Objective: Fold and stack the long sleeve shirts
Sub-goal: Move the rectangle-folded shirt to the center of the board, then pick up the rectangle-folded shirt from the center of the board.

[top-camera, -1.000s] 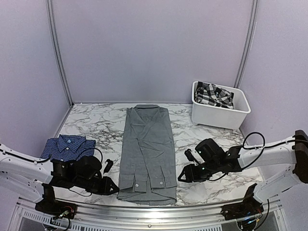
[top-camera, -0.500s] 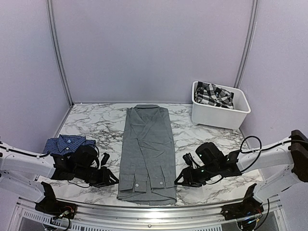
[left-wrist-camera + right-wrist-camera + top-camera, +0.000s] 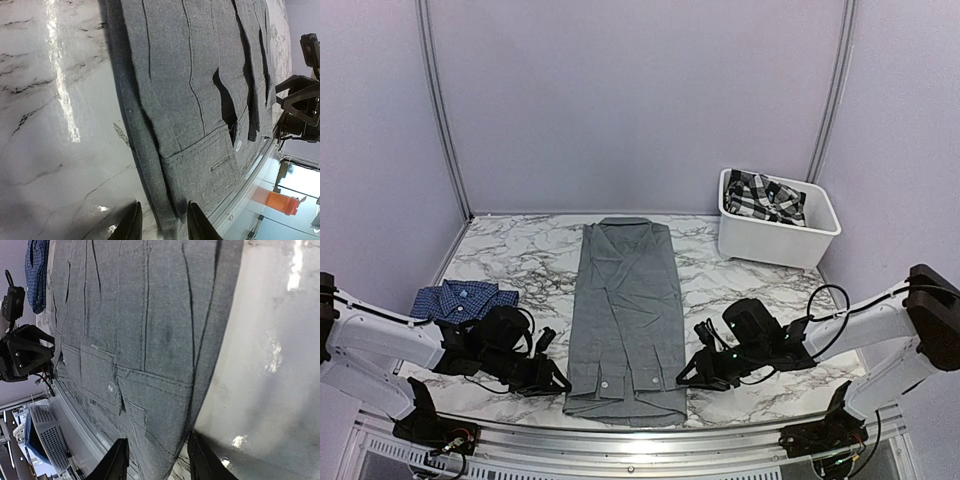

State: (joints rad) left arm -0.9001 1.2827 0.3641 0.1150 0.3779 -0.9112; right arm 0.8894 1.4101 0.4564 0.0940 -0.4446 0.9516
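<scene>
The plain grey shirt [image 3: 625, 310] lies lengthwise in the middle of the marble surface [image 3: 520, 260], collar far, sleeves folded in. The left fingers [image 3: 131, 226] and right fingers [image 3: 201, 460] are parted, each pair straddling a near hem edge without clamping it. The blue checked shirt [image 3: 460, 300] lies folded at left.

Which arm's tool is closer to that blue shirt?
Left. The left tool is at the near left corner of the grey shirt, close to the blue shirt; the right tool is at its near right corner, across it.
</scene>
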